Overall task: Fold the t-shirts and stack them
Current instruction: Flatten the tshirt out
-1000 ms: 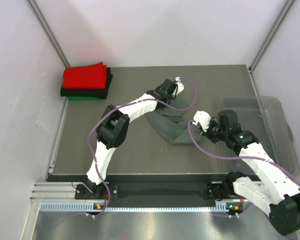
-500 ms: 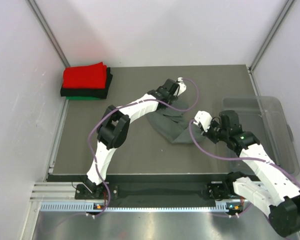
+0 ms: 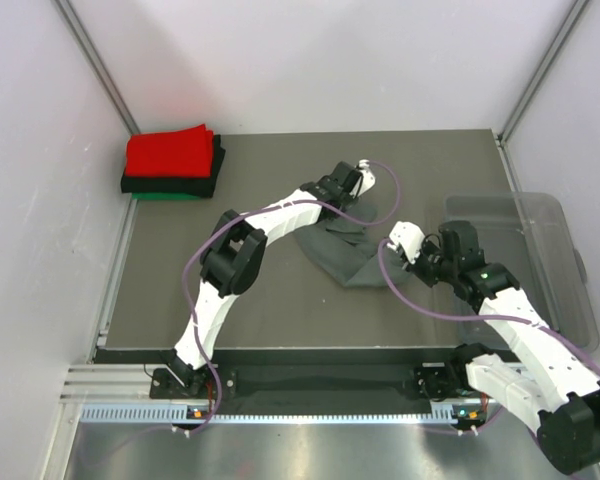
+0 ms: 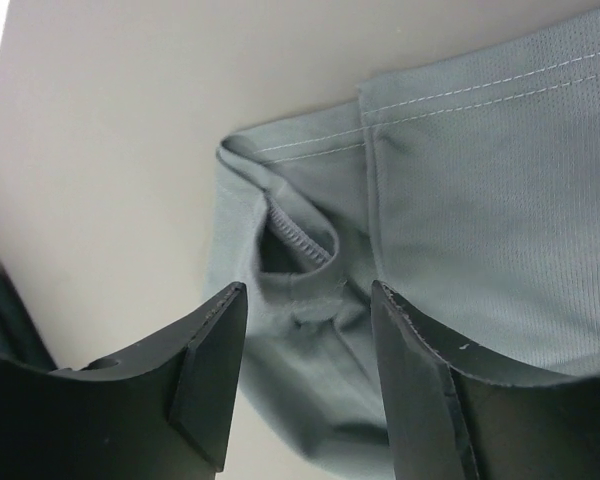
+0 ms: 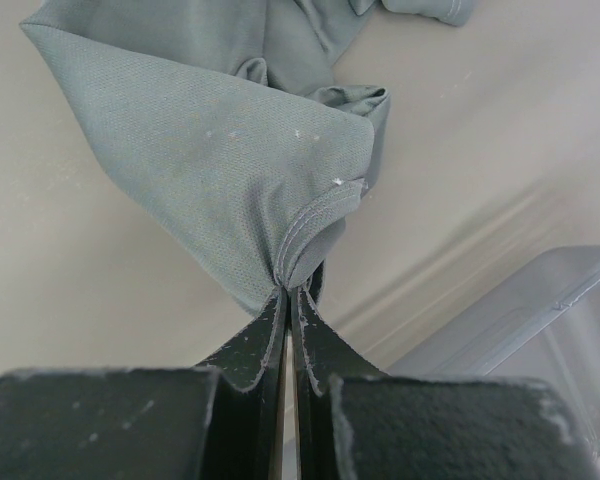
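At the back left of the table [image 3: 230, 300], locate the folded stack [image 3: 172, 170], red t-shirt [image 3: 170, 152] uppermost. Your left gripper [image 4: 305, 300] hovers, fingers parted, over the dark grey t-shirt [image 3: 345, 250] mid-table. Your right gripper [image 5: 290, 295] pinches its hem corner, beside the clear bin [image 3: 555, 225].

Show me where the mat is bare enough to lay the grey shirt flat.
Bare mat lies between the folded stack and the left arm, and along the near edge before the grey shirt. The far right corner beyond the clear bin is free. Crowded: mid-table, where the left gripper and right gripper are at the shirt.
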You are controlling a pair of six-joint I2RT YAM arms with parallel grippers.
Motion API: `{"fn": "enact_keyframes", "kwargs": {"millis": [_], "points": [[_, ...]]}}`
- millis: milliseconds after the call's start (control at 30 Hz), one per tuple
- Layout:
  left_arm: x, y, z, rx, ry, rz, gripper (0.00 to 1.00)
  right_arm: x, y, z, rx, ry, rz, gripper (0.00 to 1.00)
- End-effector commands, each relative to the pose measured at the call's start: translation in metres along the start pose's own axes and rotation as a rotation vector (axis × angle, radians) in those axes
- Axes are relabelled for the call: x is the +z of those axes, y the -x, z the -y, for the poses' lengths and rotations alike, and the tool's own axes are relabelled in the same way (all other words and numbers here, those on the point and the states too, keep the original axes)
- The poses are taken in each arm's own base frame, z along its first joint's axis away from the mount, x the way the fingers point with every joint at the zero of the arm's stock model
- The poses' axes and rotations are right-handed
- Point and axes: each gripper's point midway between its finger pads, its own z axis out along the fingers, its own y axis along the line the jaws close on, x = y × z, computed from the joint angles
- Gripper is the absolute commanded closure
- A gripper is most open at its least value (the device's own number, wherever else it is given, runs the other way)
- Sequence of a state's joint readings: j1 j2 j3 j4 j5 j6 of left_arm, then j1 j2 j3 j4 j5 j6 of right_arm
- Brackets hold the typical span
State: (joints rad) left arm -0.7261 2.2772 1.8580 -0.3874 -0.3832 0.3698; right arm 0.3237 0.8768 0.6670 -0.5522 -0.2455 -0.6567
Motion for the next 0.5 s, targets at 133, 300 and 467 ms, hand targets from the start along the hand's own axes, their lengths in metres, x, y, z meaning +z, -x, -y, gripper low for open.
{"fn": "enact_keyframes", "kwargs": {"millis": [133, 300, 467], "points": [[0.004, 0.013, -0.006, 0.004, 0.022, 0.022, 0.49, -0.003, 0.009, 0.009, 0.009, -0.037, 0.053, 1.0], [-0.001, 0.016, -0.009, -0.002, 0.026, 0.033, 0.55, -0.003, 0.009, 0.009, 0.013, -0.036, 0.054, 1.0], [-0.011, 0.024, -0.017, -0.009, 0.032, 0.063, 0.66, -0.001, 0.007, 0.009, 0.016, -0.03, 0.05, 1.0]]}}
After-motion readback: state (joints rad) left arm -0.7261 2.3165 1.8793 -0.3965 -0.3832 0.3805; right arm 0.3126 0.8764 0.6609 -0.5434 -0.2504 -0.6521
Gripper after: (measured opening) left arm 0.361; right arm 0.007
